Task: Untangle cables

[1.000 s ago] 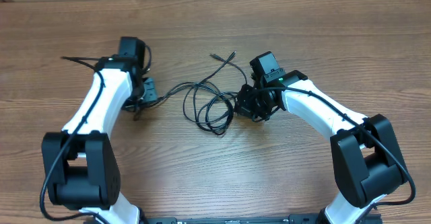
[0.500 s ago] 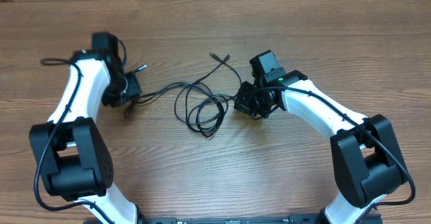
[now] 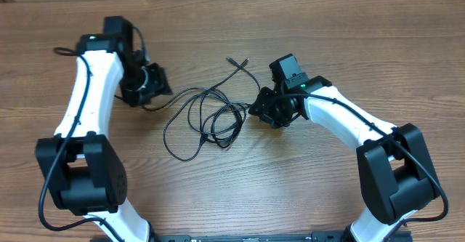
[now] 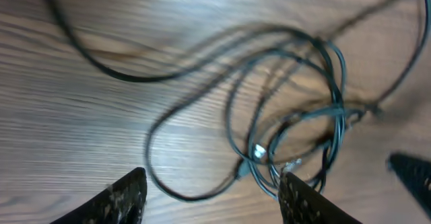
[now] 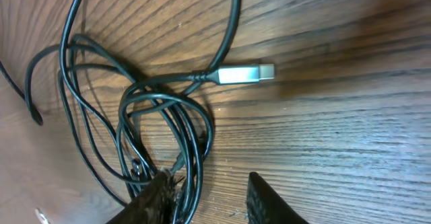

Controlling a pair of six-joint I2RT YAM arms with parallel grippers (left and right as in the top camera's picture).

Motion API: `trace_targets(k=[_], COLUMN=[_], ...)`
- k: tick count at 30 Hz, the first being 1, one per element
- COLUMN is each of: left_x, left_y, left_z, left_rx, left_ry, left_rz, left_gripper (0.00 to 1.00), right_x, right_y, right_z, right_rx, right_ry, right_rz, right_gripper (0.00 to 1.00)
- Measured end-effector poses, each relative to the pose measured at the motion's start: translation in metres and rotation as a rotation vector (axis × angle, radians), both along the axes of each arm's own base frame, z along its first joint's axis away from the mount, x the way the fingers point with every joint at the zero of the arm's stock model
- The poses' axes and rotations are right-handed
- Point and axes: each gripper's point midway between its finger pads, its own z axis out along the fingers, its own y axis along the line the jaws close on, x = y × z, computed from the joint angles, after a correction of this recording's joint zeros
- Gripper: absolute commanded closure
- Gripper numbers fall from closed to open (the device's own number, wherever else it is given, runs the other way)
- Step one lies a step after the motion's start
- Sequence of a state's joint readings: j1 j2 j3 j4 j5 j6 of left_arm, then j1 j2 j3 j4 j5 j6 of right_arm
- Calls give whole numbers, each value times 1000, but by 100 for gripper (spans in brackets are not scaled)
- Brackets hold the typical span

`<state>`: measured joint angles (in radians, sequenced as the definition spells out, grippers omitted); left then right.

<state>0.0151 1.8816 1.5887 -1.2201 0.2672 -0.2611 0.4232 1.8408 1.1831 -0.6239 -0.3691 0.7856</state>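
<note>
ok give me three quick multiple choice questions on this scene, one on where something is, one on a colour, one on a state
1. Where do the cables lie?
A) between the left gripper and the right gripper
B) outside the left arm
C) behind the arm bases

2. What colour is the plug tip in the right wrist view?
A) red
B) silver
C) yellow

3. How is the left gripper?
A) shut on a cable
B) shut on nothing
C) open, gripping nothing

Answers: 1 A, the overhead view shows the loops between the two grippers; 2 B, the tip shines silver; 3 C, its fingers stand wide apart.
</note>
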Motion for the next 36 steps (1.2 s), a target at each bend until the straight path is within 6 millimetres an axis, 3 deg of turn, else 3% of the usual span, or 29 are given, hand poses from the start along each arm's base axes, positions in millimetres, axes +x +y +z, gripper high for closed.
trace_targets(k=[9, 15, 20, 25, 30, 34, 36], left_x=[-24, -43, -59, -58, -63, -73, -76], left_y=[-76, -136, -177, -190, -186, -180, -176], left_z=[-21, -44, -54, -57, -64, -73, -77], left_rx=[-7, -13, -9, 47, 127, 162, 173], left_ry=[20, -32, -86, -134, -129, -97, -85], left_rz=[-222, -421, -558, -571, -544, -546, -539], left_gripper=[55, 55, 59, 66, 76, 77, 91], right_x=[-1, -1, 1, 0, 0, 0, 1], right_y=[-53, -90, -107, -107, -107, -107, -107], right_z=[-9, -11, -12, -12, -12, -12, -12], right_rx=[-50, -70, -76, -77, -77, -78, -77], right_ry=[105, 147, 160, 158, 156, 156, 156], right_rz=[-103, -155, -187, -180, -177, -177, -177], right_gripper=[65, 66, 66, 66, 66, 66, 66])
